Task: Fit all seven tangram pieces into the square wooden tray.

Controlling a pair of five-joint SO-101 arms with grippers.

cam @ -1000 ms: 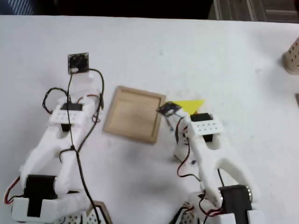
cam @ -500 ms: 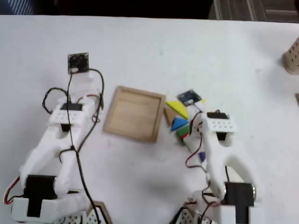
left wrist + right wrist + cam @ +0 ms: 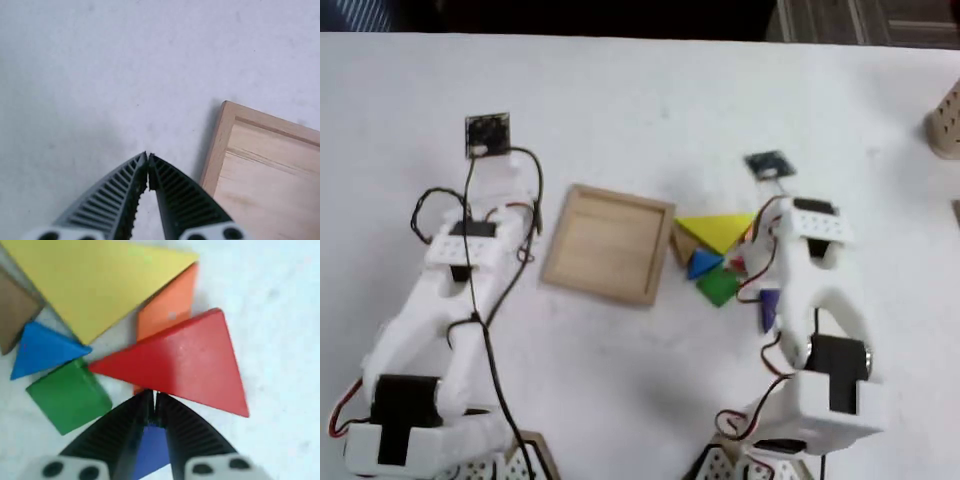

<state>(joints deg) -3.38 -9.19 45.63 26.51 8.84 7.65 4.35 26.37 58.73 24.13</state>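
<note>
The square wooden tray (image 3: 608, 245) lies empty mid-table; its corner rim (image 3: 215, 145) shows in the left wrist view. Right of it the pieces cluster: yellow triangle (image 3: 717, 230) (image 3: 95, 285), small blue triangle (image 3: 703, 263) (image 3: 42, 347), green piece (image 3: 717, 287) (image 3: 67, 395), brown piece (image 3: 682, 245) (image 3: 12, 310), red triangle (image 3: 195, 360), orange piece (image 3: 170, 305) and a dark blue piece (image 3: 768, 308) (image 3: 150, 450). My right gripper (image 3: 153, 395) is shut, empty, its tips at the red triangle's edge. My left gripper (image 3: 148, 156) is shut over bare table beside the tray's corner.
The left arm (image 3: 460, 250) stands left of the tray, the right arm (image 3: 810, 260) right of the pieces. A pale pegged object (image 3: 945, 125) sits at the table's right edge. White tabletop stretches open behind the tray.
The right arm swung away from the tray's right edge toward the right and back, uncovering the cluster of pieces. The left arm has kept still.
</note>
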